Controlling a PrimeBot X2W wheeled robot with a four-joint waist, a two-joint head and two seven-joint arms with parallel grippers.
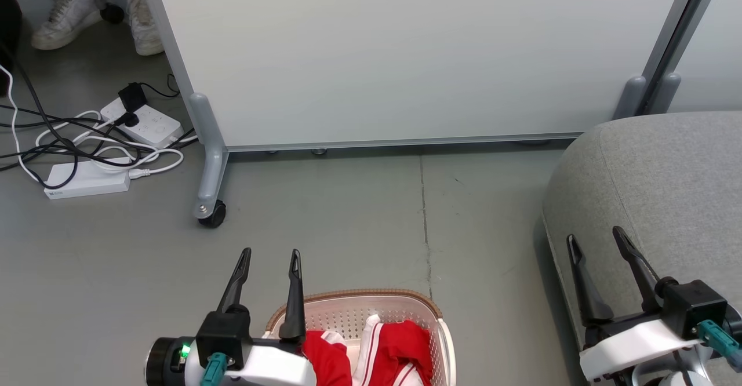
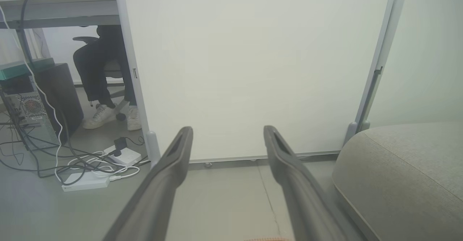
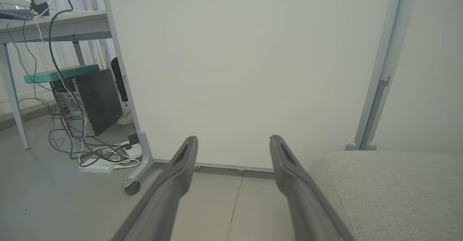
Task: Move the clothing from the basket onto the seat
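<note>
**Left claw (image 1: 271, 252) open beside the basket (image 1: 371, 294), clothing (image 1: 400, 339) not yet lifted**

Closest to the head camera is the left claw's wrist. Its two long fingers are spread and hold nothing, and the right-hand finger crosses the basket's left rim. The right claw (image 1: 594, 234) is likewise spread and empty.

Ahead of both claws stands a pale partition panel (image 1: 406, 55) on a grey caster leg (image 1: 211, 212), rising from a smooth grey floor (image 1: 348, 212). The seat (image 1: 666, 171) is a big grey cushion. It lies well to the right of the left claw, and the right claw hangs over its near edge. The basket sits on the floor, below the left claw and to its right. The bottom of the head view cuts the basket off, so its long axis cannot be told.

The red clothing with white trim is heaped inside the basket. It lies behind the left fingertips, lower down and to their right, and shows no clear long axis.

The left arm is plainly the nearer one. In the left wrist view the fingers point out across the floor, with a sliver of brown rim at the bottom edge. So I judge the claw must draw back and tip downward to reach the fabric, then carry it rightward to the seat.

Far to the left of the left claw lie white power strips (image 1: 145, 122) and tangled cables. A person's white shoes (image 1: 64, 12) are beyond them.
</note>
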